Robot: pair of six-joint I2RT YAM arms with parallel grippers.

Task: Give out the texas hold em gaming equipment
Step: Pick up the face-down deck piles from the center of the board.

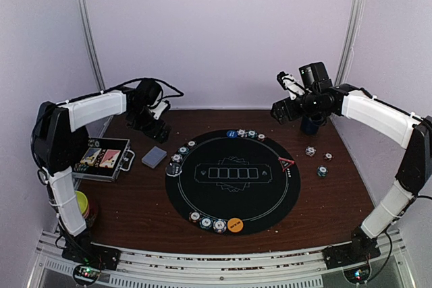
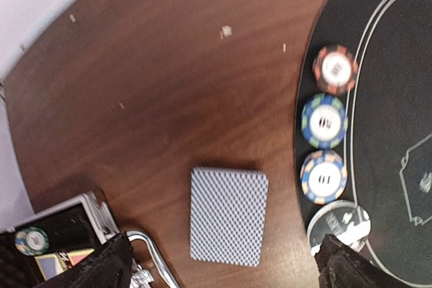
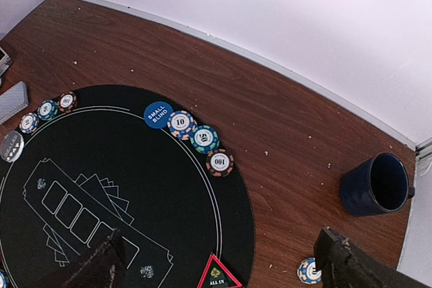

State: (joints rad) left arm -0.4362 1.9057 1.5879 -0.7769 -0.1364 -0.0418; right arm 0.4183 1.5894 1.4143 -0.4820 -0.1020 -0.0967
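Card deck [image 1: 154,157] between case [image 1: 108,141] and mat [image 1: 233,200]; chips [image 1: 177,158] along mat's rim.

Table [image 2: 169,85]: brown wood grain. Round mat [image 1: 270,197]: black with thin white line markings. Card deck [image 2: 227,215]: grey-blue back, fine diamond lattice. Orange-and-black chip [image 2: 335,69], blue-and-green chip [image 2: 325,121] and blue-and-orange chip [image 2: 324,177]: striped rims, white centres with dark numerals. Small-blind button [image 3: 157,114]: blue, white lettering. Second button [image 1: 235,224]: orange. Triangle marker [image 3: 217,276]: red border, black centre. Cup [image 3: 375,185]: dark blue. Bowl [image 1: 82,204]: yellow-green.
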